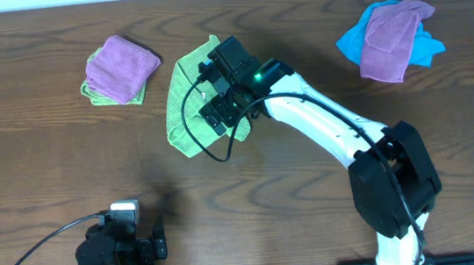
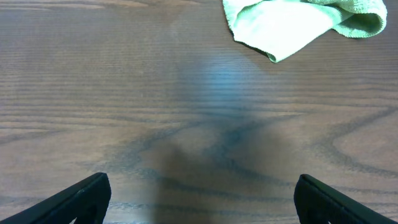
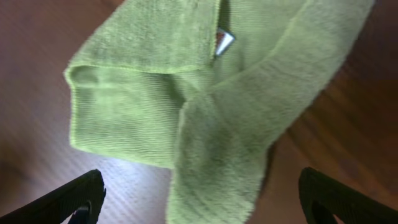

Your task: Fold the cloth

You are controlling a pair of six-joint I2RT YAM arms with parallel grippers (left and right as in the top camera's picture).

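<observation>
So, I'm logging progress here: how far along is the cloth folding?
Done: one flap of the cloth is folded over, tag showing. In hand: nothing; the right gripper hovers open above it, the left gripper open over the table. Remaining: a loose strip lies diagonally and needs squaring.

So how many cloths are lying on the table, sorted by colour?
Purple: 2, the left purple cloth and the right purple cloth
Lime-green: 2, the middle green cloth and the green cloth under the left purple one
Blue: 1, the blue cloth
Total: 5
</observation>
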